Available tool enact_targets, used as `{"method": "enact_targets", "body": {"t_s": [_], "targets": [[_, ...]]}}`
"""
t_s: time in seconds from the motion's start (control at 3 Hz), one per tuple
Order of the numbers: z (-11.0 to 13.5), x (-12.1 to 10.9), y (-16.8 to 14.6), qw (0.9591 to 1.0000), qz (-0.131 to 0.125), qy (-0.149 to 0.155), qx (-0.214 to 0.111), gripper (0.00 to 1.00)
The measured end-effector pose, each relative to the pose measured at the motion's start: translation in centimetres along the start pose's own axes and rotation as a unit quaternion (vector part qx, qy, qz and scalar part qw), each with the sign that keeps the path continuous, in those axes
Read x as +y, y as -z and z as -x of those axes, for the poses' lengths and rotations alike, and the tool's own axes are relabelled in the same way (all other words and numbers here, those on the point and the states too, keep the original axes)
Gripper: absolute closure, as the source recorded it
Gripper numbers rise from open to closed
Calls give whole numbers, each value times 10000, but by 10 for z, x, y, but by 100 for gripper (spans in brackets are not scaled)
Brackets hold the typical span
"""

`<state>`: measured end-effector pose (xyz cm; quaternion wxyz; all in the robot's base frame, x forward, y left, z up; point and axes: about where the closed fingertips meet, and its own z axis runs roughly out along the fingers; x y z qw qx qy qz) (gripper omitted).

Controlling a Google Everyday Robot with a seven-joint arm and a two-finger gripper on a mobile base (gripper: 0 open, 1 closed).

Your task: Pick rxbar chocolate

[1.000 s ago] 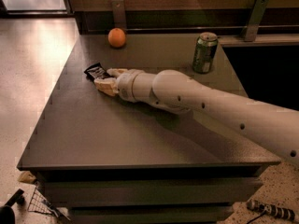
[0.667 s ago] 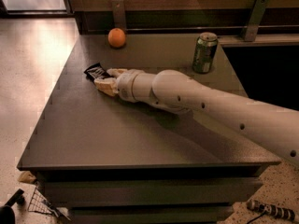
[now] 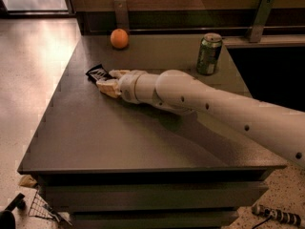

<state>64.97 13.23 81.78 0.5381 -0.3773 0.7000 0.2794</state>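
Shiny black rxbar chocolate (image 3: 96, 72) at gripper (image 3: 106, 80)

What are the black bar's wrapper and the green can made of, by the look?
The bar: likely plastic or foil film, black and shiny with white lettering. The can: probably metal, silvery top rim, green side. The gripper is at the bar, low over the table.

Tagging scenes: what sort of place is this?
Likely an office kitchen or break area: dark counter, speckled floor, snacks out: orange, green can, rxbar chocolate. The gripper is at the bar, counter's far left.
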Motion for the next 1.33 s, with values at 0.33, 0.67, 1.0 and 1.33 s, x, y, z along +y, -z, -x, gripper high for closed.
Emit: {"method": "enact_targets", "body": {"t_s": [0.33, 0.67, 1.0, 1.33], "targets": [[21, -5, 14, 9997, 137, 209, 26, 100], [57, -18, 45, 9975, 392, 584, -68, 100], [101, -30, 78, 9912, 811, 1039, -140, 100], [119, -28, 97, 9846, 1220, 1251, -68, 100]]}}
